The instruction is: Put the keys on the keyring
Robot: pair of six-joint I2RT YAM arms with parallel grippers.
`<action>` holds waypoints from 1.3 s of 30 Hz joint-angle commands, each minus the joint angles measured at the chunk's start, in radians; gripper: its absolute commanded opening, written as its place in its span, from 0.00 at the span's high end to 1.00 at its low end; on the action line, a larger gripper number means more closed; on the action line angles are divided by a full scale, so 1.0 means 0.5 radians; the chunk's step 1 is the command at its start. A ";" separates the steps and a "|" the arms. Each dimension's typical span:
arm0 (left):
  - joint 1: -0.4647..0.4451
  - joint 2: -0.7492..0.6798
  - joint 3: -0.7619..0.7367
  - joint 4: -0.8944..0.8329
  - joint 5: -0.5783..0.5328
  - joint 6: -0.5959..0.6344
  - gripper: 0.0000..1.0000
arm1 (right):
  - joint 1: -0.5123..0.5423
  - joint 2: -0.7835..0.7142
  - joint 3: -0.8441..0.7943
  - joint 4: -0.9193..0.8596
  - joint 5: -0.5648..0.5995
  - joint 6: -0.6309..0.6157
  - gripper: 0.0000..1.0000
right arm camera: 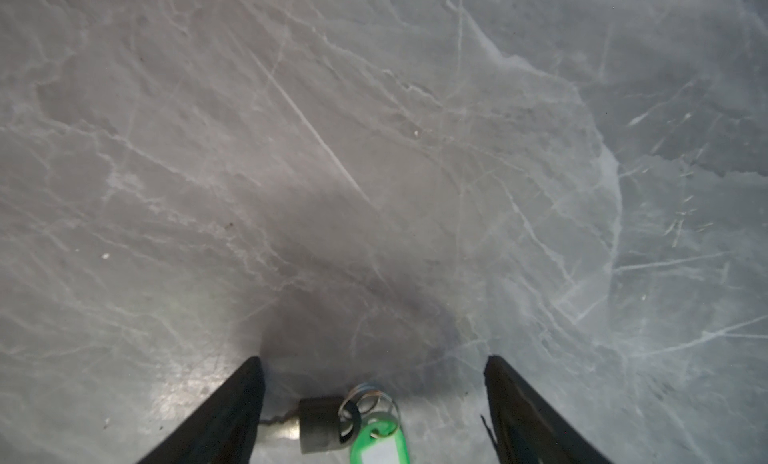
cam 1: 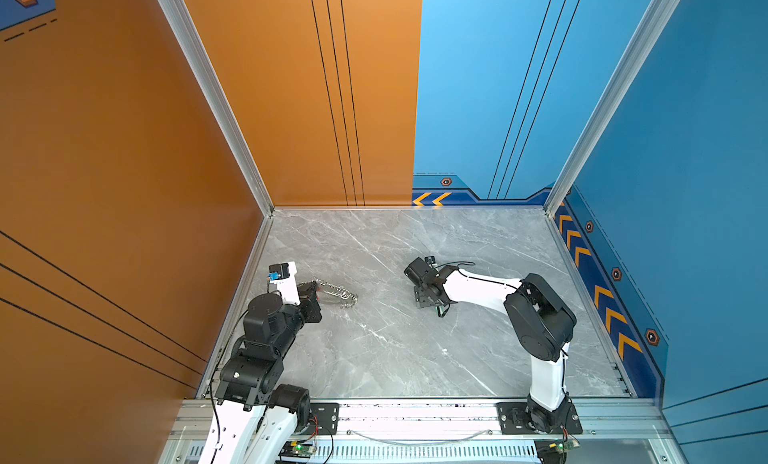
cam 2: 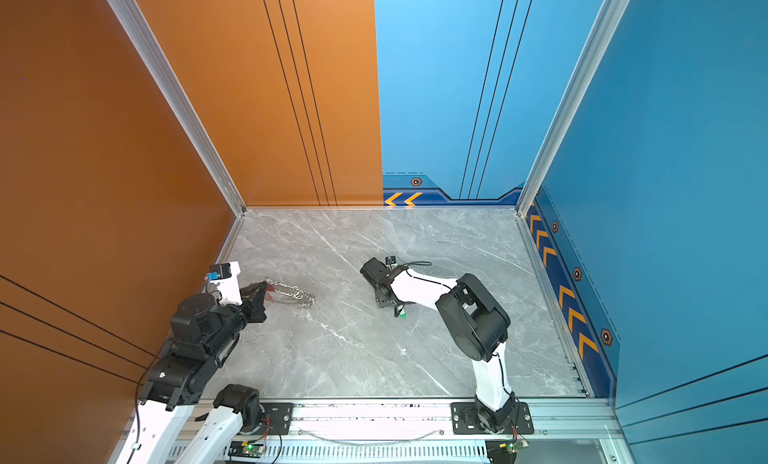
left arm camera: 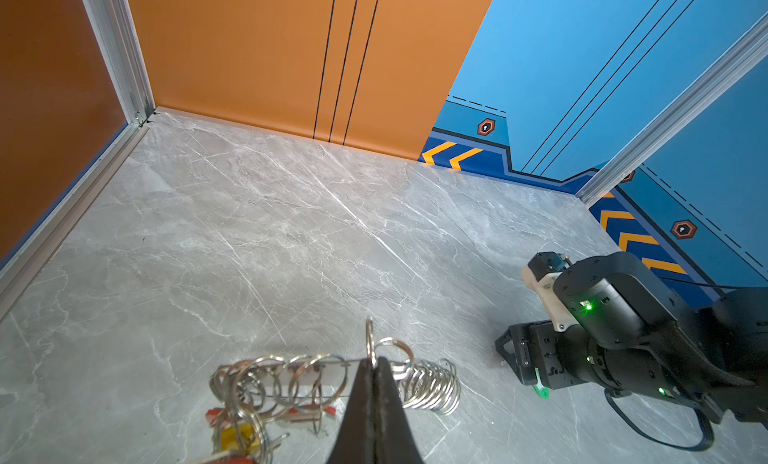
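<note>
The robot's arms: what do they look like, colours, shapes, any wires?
The left arm and right arm mix smooth white shells with chunky black rounded joints. Thin black cables loop along them; a small green light glows on the right wrist. The left gripper and right gripper each end in two flat, black, tapering fingers.

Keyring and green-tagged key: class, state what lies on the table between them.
Nothing: in both top views, the table between the keyring and the green-tagged key is bare marble.
</note>
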 commanded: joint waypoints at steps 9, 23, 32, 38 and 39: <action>0.022 0.008 -0.019 0.157 0.037 -0.016 1.00 | 0.034 -0.199 -0.342 -0.103 0.044 0.041 0.27; 0.021 0.008 -0.023 0.170 0.056 -0.008 1.00 | -0.046 -0.305 -0.293 -0.113 0.057 -0.070 0.66; 0.023 0.000 -0.025 0.169 0.053 -0.006 1.00 | -0.072 -0.250 -0.192 -0.087 0.028 -0.107 0.56; 0.022 -0.003 -0.023 0.169 0.048 -0.004 1.00 | -0.101 -0.200 -0.198 -0.010 -0.069 -0.089 0.65; 0.023 -0.001 -0.025 0.169 0.050 -0.005 1.00 | -0.100 -0.195 -0.199 0.002 -0.081 -0.089 0.66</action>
